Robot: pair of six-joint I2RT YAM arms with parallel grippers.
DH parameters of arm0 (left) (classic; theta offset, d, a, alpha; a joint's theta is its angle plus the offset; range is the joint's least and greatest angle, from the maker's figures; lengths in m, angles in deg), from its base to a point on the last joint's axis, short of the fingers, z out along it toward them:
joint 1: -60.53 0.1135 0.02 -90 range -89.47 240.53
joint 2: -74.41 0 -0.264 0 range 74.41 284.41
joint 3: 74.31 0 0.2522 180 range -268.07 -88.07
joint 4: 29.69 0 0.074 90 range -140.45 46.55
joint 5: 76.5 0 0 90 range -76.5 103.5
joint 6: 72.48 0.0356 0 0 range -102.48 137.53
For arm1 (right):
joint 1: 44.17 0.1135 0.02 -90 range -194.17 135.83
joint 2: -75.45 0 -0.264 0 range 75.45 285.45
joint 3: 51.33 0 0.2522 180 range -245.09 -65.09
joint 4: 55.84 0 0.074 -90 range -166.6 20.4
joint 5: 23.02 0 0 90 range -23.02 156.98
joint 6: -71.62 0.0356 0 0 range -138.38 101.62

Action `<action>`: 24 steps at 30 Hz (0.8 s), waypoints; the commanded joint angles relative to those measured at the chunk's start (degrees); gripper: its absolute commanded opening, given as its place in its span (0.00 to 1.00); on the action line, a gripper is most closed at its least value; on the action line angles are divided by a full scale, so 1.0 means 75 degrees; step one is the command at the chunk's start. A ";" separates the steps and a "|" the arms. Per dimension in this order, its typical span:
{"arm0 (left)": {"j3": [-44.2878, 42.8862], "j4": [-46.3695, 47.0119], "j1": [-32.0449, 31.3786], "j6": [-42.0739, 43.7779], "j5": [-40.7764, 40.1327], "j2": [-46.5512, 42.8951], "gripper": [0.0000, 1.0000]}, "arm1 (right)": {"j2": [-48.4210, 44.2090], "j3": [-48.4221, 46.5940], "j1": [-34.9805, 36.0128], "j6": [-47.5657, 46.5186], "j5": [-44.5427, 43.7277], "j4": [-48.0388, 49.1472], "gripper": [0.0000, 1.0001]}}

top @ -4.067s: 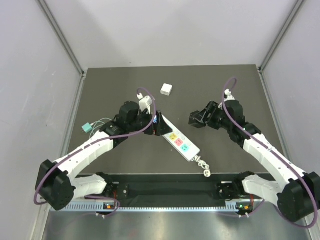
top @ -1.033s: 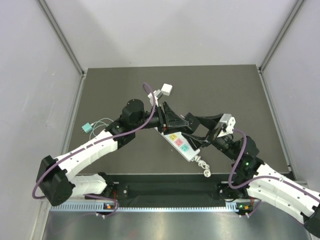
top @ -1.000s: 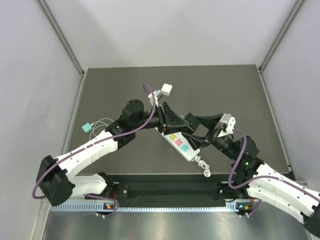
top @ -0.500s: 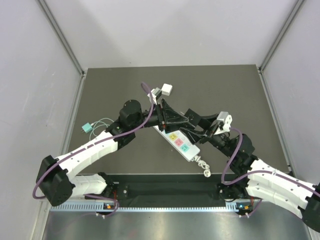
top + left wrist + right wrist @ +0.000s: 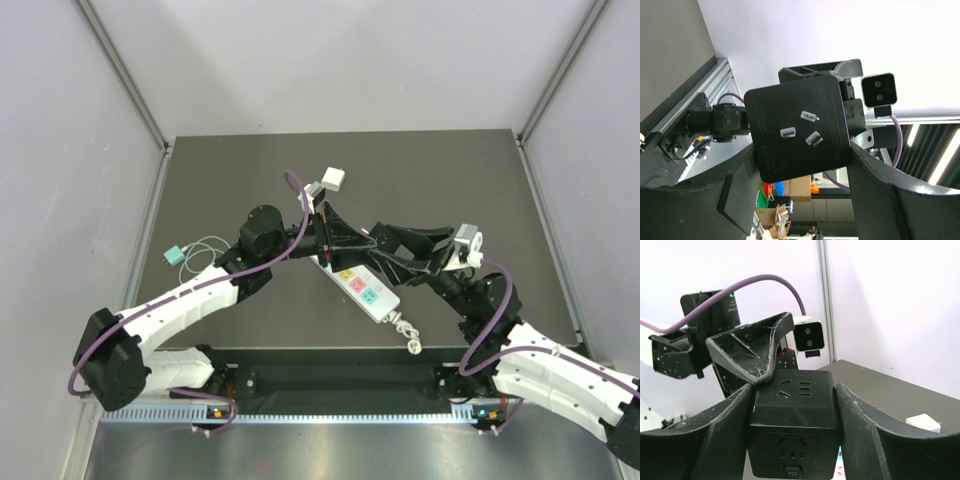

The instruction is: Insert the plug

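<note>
Halfway: black plug point(image 5: 800, 127) cube held between left claw point(image 5: 802, 167) and right claw point(image 5: 792, 402); left to do, aligning bare prongs point(image 5: 809, 116) and pushing home.

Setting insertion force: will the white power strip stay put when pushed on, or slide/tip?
Tipping seems unlikely: the power strip lies flat and long on the table. Sliding looks likely: nothing seems to pin it; the left gripper and right gripper hold the black plug cube. Its short curled cord lies loose, so no anchor.
</note>
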 commanded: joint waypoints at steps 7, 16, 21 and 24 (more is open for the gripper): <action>-0.0059 0.0668 -0.0023 -0.0117 0.0012 0.0000 0.00 | 0.0046 -0.0209 0.0131 0.0027 -0.0079 -0.0343 0.77; -0.0199 0.0386 -0.0023 0.0058 -0.0034 0.0094 0.00 | -0.0036 -0.0326 0.0120 -0.0020 -0.0126 -0.0682 0.27; -0.0291 -0.0044 -0.0012 0.0500 -0.0151 0.0118 0.59 | -0.0036 -0.0735 0.0108 0.0365 -0.0639 -0.1583 0.00; -0.0852 -0.1515 0.0012 0.1541 -0.0269 0.0083 0.82 | -0.0211 -0.1460 -0.0137 0.1124 -0.1258 -0.3314 0.00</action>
